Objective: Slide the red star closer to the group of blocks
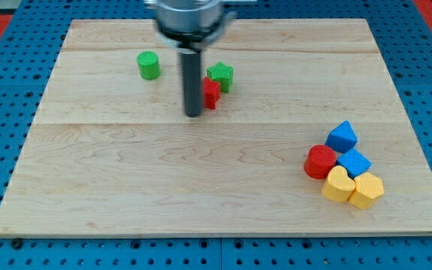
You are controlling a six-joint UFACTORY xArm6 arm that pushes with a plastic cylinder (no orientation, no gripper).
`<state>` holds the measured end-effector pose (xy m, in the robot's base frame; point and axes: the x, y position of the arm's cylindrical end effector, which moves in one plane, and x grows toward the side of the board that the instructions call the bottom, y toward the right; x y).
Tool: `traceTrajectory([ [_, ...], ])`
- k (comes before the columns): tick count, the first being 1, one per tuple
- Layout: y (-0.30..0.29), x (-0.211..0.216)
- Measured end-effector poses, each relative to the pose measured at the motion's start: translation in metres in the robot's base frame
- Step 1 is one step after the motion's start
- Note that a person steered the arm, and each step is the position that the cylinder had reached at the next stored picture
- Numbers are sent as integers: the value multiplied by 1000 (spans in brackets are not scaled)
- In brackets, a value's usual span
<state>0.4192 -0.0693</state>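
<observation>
The red star [211,93] lies on the wooden board in the upper middle, partly hidden behind my rod. A green star [221,75] touches it at its upper right. My tip [193,114] rests on the board just left of and slightly below the red star, touching or nearly touching it. The group of blocks sits at the lower right: a red cylinder [320,161], two blue blocks [342,136] [354,162], a yellow heart [338,184] and a yellow hexagon [367,190].
A green cylinder [148,65] stands alone at the upper left. The wooden board [126,187] lies on a blue pegboard surface. The arm's body hangs over the board's top edge.
</observation>
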Motion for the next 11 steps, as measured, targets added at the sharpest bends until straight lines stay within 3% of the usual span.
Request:
traceTrajectory([
  [1,-55,-21],
  [2,9,-38],
  [3,85,13],
  [4,120,81],
  [5,46,71],
  [6,9,18],
  [7,79,-19],
  [8,124,-27],
  [9,135,-35],
  [11,211,6],
])
